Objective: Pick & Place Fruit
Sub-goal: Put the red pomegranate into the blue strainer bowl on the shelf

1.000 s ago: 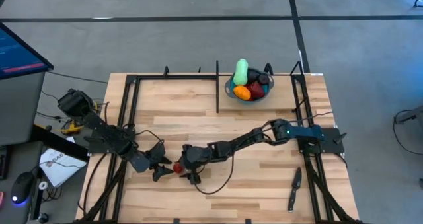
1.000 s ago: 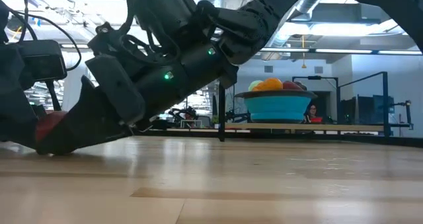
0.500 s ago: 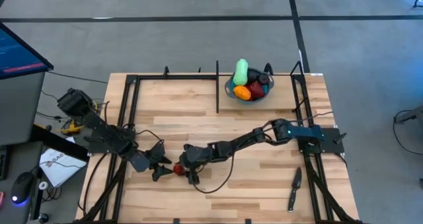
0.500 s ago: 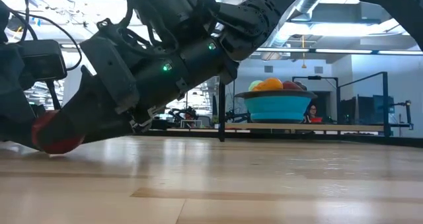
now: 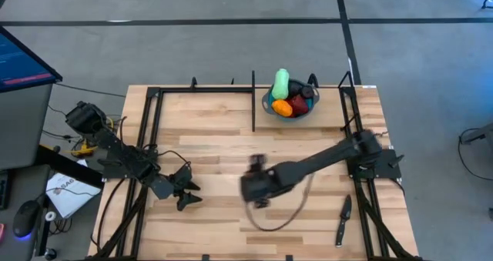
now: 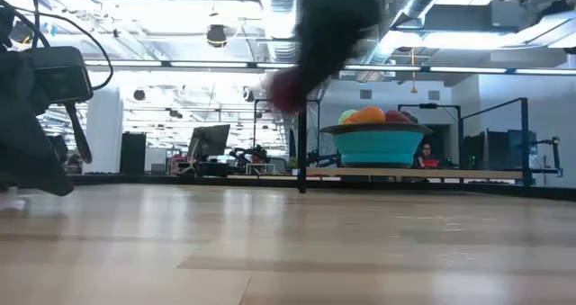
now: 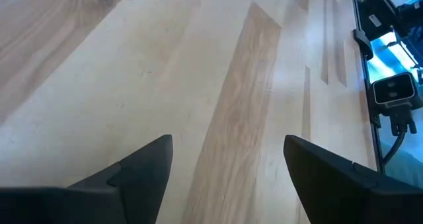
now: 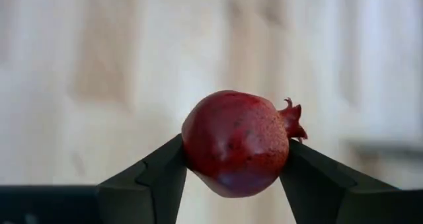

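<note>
Above the wooden table (image 5: 231,145), right gripper (image 8: 234,178) jaws clamp a pomegranate (image 8: 238,143); left gripper (image 7: 228,164) open.

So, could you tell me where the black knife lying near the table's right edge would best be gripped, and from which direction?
Probably across the handle of the black knife, coming straight down from above: it lies flat on the wooden table, long and narrow, so the fingers should close across its width. Which end is the handle cannot be told here. The right gripper currently holds a red pomegranate.
</note>
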`<state>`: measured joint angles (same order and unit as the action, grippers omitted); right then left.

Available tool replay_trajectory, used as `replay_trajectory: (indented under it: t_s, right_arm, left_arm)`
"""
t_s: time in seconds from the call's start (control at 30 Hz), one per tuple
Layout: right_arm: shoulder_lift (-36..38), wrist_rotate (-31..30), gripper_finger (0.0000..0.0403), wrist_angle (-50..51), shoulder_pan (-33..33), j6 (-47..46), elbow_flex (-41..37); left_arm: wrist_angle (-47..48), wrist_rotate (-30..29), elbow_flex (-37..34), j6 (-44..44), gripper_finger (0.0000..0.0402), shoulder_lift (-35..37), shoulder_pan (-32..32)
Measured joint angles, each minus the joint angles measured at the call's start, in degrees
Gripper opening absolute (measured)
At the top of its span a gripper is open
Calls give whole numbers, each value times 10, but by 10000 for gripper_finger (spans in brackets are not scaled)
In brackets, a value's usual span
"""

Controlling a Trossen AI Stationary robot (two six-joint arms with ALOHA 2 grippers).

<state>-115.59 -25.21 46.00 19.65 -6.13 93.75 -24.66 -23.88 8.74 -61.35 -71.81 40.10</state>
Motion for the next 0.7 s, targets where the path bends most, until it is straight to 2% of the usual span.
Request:
replay_trajectory:
  t_s: [0.13,0.23,0.37,0.47,0.57,0.7]
  right_arm:
    - [127,-88,202,139,0,-56,-65]
    - [227,-114,200,157,-22,-93,-139]
    - [340,-158,212,117,-74,-106,-240]
    - [394,-187,217,33,-135,-65,-300]
    - [415,-178,217,-52,-203,19,-334]
    - [412,-157,217,-110,-285,89,-335]
  left_arm:
    - [-2,-18,0,0,285,0,0]
    - [-5,-35,0,10,285,0,0]
    - [-9,-53,1,15,285,1,0]
    - [-13,-63,1,16,285,1,0]
    - [-13,-66,1,16,285,1,0]
    - [-14,-66,1,16,285,1,0]
